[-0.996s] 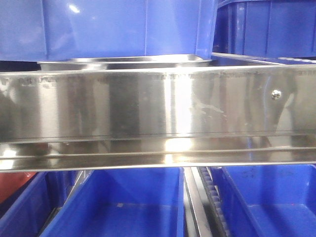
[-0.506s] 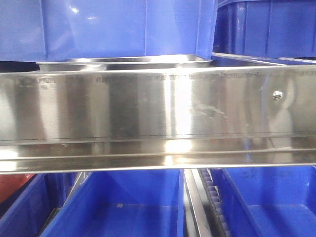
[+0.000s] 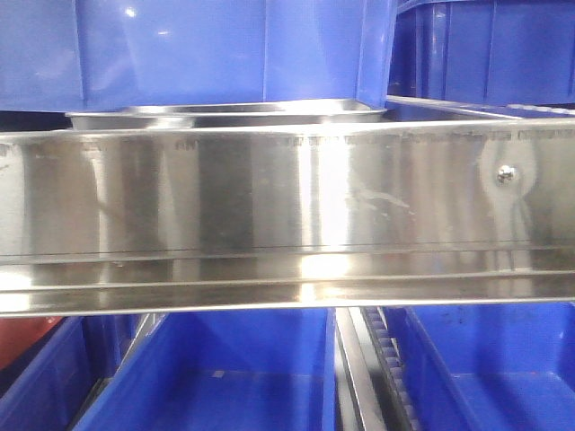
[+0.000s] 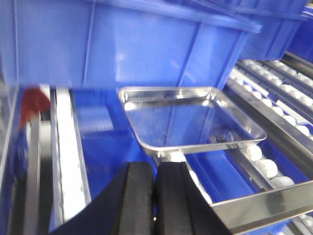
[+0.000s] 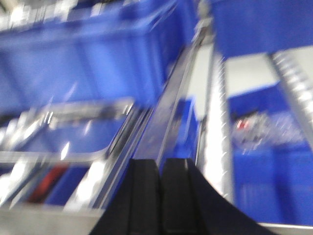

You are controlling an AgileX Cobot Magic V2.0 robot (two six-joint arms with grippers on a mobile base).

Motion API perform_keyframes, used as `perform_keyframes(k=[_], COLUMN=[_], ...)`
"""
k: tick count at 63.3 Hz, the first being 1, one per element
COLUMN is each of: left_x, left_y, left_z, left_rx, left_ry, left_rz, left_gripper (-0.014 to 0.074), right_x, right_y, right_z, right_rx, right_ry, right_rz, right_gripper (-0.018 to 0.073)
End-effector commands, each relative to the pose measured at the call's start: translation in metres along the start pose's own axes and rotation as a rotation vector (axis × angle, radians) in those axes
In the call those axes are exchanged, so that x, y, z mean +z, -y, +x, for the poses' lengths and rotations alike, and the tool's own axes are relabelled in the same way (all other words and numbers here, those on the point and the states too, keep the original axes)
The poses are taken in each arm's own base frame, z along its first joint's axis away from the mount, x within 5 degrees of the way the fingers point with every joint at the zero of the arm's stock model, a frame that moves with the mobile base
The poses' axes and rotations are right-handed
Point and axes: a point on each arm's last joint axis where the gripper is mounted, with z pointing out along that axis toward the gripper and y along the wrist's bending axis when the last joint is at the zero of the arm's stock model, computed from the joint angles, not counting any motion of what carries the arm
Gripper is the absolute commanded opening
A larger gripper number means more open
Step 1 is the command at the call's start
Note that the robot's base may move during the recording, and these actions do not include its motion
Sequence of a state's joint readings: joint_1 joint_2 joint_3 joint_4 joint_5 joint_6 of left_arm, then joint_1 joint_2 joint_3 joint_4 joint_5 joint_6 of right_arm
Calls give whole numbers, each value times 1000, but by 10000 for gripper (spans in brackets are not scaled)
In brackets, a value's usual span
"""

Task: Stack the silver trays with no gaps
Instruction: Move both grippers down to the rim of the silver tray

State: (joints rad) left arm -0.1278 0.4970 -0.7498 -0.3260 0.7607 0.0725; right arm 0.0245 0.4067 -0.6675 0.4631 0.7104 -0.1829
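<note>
A silver tray (image 4: 190,117) lies on the roller rails in front of a big blue bin, empty, its shiny base mirroring the blue. My left gripper (image 4: 155,169) is shut and empty, just short of the tray's near left corner and a little above it. In the right wrist view, which is blurred, a silver tray (image 5: 63,132) lies to the left, and my right gripper (image 5: 161,166) is shut and empty beside its right edge, over a steel rail. In the front view only tray rims (image 3: 225,112) show above the rail. No gripper shows there.
A long polished steel rail (image 3: 287,193) with a screw (image 3: 505,172) crosses the front view. Blue bins stand behind (image 3: 180,45) and below (image 3: 234,377). White roller tracks (image 4: 261,161) run at the right and a white track (image 4: 66,147) at the left.
The front view is almost unchanged. Only the reflections on the steel rail shift a little. The tray rims stay where they were.
</note>
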Motion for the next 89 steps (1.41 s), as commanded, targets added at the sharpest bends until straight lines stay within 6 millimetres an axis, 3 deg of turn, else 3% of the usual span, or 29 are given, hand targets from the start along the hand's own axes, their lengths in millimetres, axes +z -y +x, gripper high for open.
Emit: perform_keyframes(k=[1, 8, 17, 26, 44, 53, 66, 89], left_x=[14, 30, 24, 29, 61, 75, 84, 162], left_y=[-3, 2, 16, 13, 11, 9, 5, 0], left_z=[-2, -8, -31, -46, -56, -55, -67, -71], left_rx=[-17, 16, 19, 16, 10, 4, 23, 5], left_ry=[-55, -100, -22, 1, -38, -79, 47, -258], left_rz=[-8, 48, 140, 80, 59, 50, 19, -3], left_gripper=[-9, -9, -9, -9, -9, -9, -9, -9], right_x=[10, 30, 53, 83, 145, 172, 204, 251], right_y=[-3, -8, -15, -19, -61, -73, -69, -69], right_z=[-7, -17, -30, -36, -42, -51, -61, -55], right_rx=[-35, -60, -79, -68, -80, -35, -16, -65], right_ry=[-86, -167, -183, -211, -324, -346, -421, -579], right_rz=[-43, -105, -146, -162, -291, -234, -50, 75], right_gripper=[-80, -80, -80, -80, -79, -57, -57, -57])
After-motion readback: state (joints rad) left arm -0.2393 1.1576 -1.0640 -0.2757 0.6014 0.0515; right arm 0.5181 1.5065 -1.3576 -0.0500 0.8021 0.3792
